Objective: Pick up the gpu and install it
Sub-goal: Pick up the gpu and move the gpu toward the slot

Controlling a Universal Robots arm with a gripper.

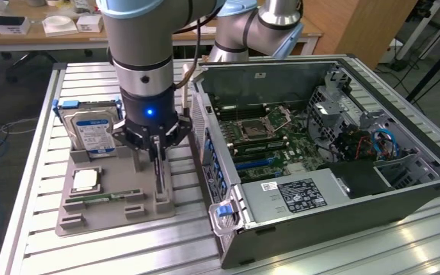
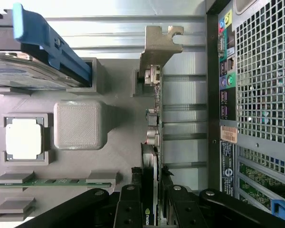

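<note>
The gpu [image 1: 160,180] is standing on edge in a slot of the grey holder tray [image 1: 90,220] on the tabletop [image 1: 128,252], its long axis running parallel to the computer case [image 1: 342,200] beside it. The gripper [image 1: 157,156] is clamping the card from above. The wrist view is showing the gpu [image 2: 153,142] edge-on between the fingers [image 2: 130,204], with its silver bracket [image 2: 156,45] pointing away from the gripper [image 2: 151,199]

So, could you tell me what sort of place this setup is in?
Probably a robotics lab or workshop: a robot arm works at a slatted metal table holding an open computer case, with cluttered wooden desks behind.
</note>
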